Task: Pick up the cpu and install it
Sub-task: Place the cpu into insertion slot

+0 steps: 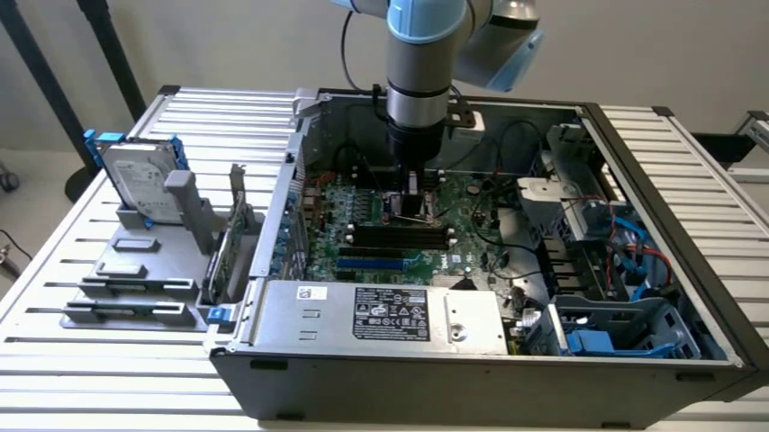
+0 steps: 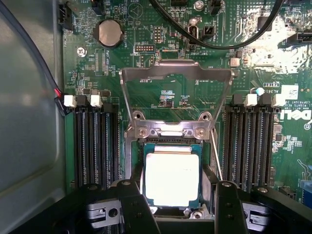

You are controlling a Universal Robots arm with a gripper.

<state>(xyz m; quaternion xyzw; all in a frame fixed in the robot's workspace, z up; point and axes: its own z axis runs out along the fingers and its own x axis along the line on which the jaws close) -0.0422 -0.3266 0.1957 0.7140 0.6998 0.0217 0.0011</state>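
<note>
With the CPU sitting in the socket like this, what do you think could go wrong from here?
The CPU lies in its socket with the load plate raised, so nothing clamps it; a nudge might unseat it. The open jaws straddle it closely and could drag it if they lift off-centre. The thin retention lever beside one jaw might snag.

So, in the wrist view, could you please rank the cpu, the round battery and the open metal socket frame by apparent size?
1. metal socket frame, widest outline.
2. cpu, somewhat smaller, though the two may lie at different depths, so that gap is unsure.
3. round battery, clearly smallest.
</note>
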